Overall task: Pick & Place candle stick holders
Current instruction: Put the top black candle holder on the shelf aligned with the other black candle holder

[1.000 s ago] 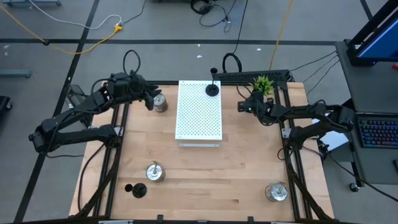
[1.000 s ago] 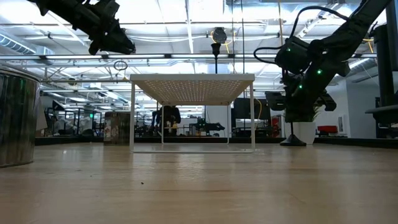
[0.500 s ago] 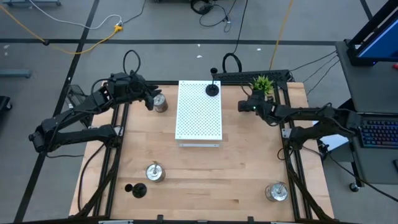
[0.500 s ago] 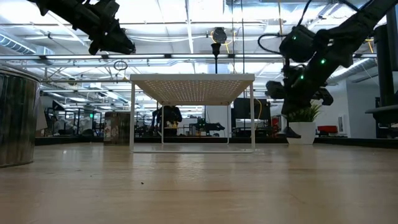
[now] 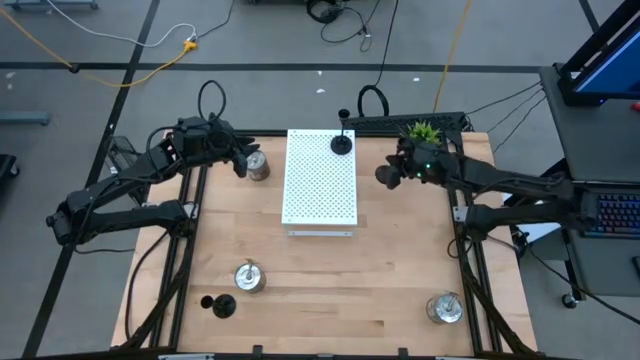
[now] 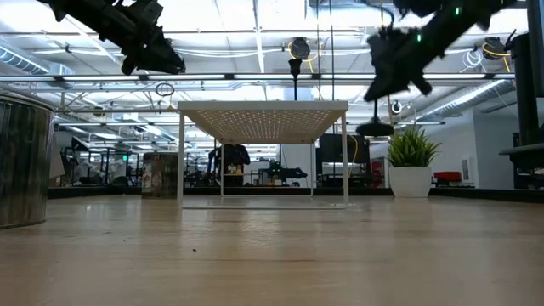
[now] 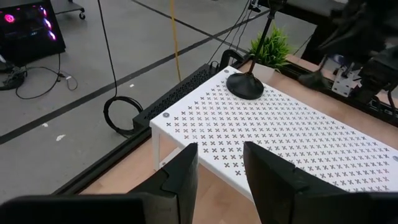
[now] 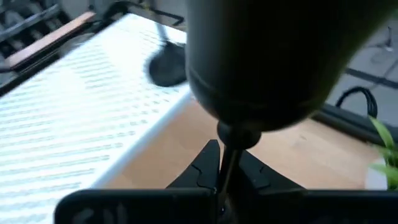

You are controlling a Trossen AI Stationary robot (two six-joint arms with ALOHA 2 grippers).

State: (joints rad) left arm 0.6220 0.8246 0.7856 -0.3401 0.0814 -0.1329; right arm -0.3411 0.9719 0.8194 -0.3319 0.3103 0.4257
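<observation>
Presently the right gripper [image 5: 402,172] is raised clear of the pale wooden plank table [image 5: 330,280], fingers clamped on the thin stem of a matte black candle stick holder with a round domed base [image 5: 386,176]. In the right wrist view the holder's candle cup looms large in the upper middle of the frame, the stem running down between the closed dark fingers [image 8: 205,168]. In the low view the held holder [image 6: 374,129] hangs above table level.

Just beside this gripper, on its outer side, stands a small green potted plant in a white pot [image 5: 423,133]. Toward the table's middle from it lies the white perforated rectangular metal board on legs [image 5: 320,190], its surface punched with a regular cross pattern. A second black round-based holder with thin upright stem [image 5: 342,141] stands on the board's far end.

The left gripper [image 5: 240,160] hovers beyond the board's opposite side, fingers [image 7: 180,180] apart and holding nothing, just beside a shiny silver metal holder [image 5: 257,165].

Well apart, at the near edge, stand two more polished silver holders [image 5: 248,277] [image 5: 444,307] and a third black holder [image 5: 222,305].
</observation>
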